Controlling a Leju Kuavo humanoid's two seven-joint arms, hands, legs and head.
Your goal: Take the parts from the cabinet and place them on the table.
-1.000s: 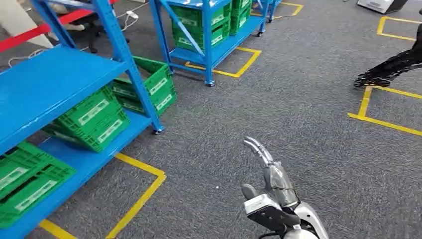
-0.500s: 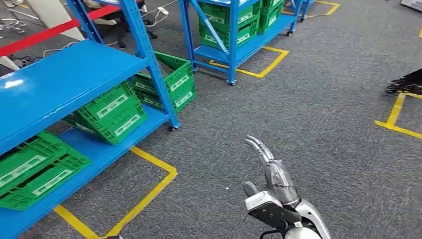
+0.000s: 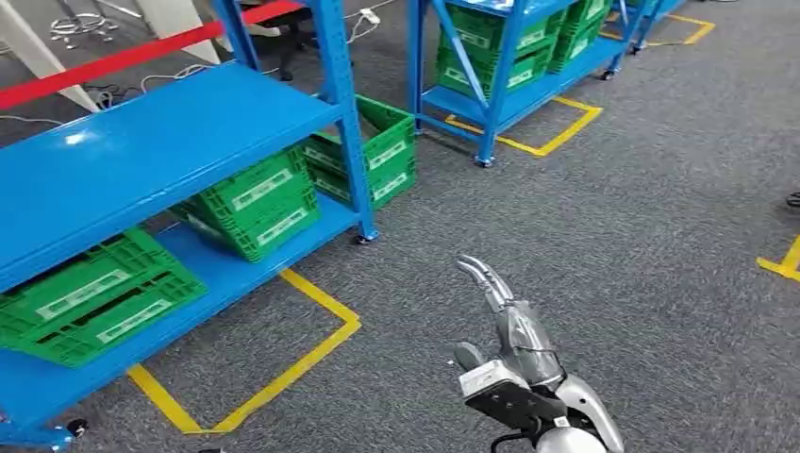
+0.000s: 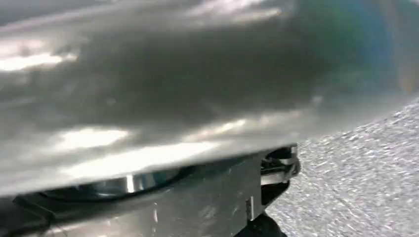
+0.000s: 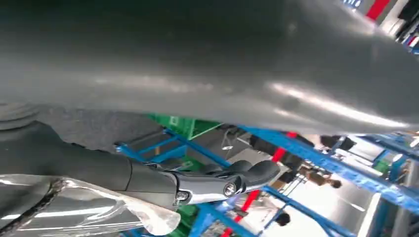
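A blue cabinet (image 3: 141, 156) stands at the left on grey carpet (image 3: 613, 189), with green crates (image 3: 94, 302) along its bottom shelf, one at the shelf's left end and another (image 3: 255, 203) nearer its right edge. No loose parts can be made out in them. A second blue rack (image 3: 491, 75) stands further right. The right hand (image 3: 505, 330) is raised over the carpet, fingers extended together, holding nothing. The left hand's state cannot be told.
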